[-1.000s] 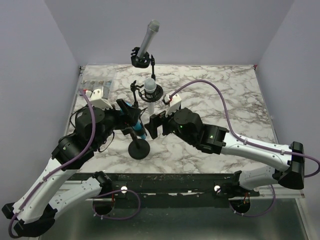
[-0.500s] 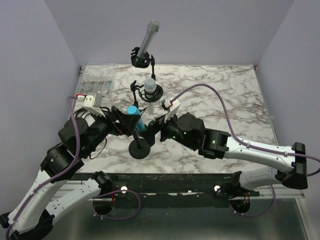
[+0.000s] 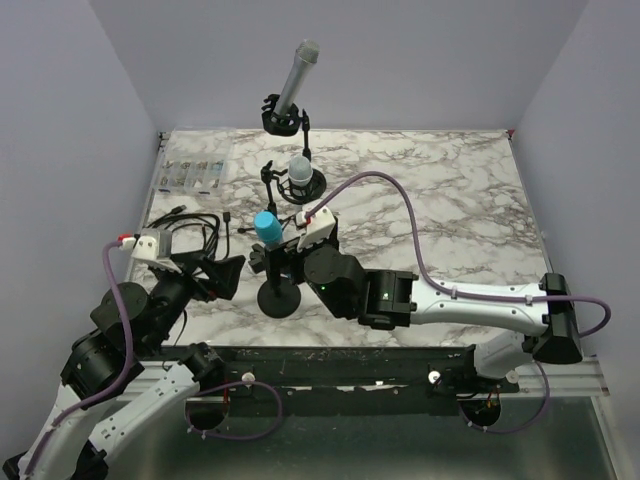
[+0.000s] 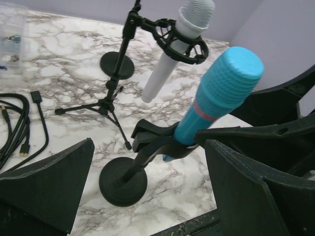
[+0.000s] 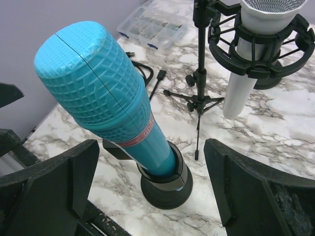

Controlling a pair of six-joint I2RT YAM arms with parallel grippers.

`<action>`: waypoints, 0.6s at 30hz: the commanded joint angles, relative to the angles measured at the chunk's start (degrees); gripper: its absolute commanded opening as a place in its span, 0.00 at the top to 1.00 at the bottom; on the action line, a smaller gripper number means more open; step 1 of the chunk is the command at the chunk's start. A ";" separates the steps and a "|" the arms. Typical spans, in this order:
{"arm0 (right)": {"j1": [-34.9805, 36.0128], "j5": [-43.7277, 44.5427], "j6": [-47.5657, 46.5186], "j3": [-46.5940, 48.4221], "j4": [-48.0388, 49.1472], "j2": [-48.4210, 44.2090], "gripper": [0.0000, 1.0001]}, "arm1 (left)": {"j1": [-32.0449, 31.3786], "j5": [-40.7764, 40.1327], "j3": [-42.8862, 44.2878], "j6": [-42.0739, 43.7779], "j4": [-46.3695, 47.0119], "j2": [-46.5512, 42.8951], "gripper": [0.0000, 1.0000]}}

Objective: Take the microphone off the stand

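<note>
While the left claw (image 4: pixel 148 147) and right claw (image 5: pixel 151 147) gape empty, three microphones (image 3: pixel 266 226) (image 3: pixel 299 168) (image 3: pixel 297 72) sit in three stands (image 3: pixel 279 297) (image 3: pixel 268 180) (image 3: pixel 318 184)

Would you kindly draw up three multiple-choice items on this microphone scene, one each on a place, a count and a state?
1. Where does the clear parts box lie on the table?
A. far left corner
B. near right corner
C. centre

2. How many microphones sit in stands?
A. two
B. three
C. five

3. The blue microphone is:
A. lying flat on the marble
B. seated in its stand's clip
C. lifted clear of the stand

Answers:
1 A, the top view shows it by the far left edge, beyond the cables.
2 B, there is a grey one, a white one and the blue one.
3 B, both wrist views show its handle in the clip.
</note>
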 commanded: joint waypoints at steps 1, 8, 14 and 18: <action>1.35 9.80 -2.75 3.30 2.26 3.03 0.05 | -0.13 -9.00 -3.25 -2.03 -2.61 -4.15 0.01; 2.11 12.94 -7.18 6.81 5.54 8.01 0.16 | -0.13 -7.47 -8.05 -1.34 0.47 -10.03 0.02; 3.93 16.08 -12.13 6.60 10.23 10.10 0.29 | -0.14 -3.58 -9.80 -2.20 0.82 -9.94 0.02; 3.91 16.93 -14.59 5.99 11.57 10.87 0.41 | -0.13 -1.65 -9.79 -2.66 0.10 -8.74 0.02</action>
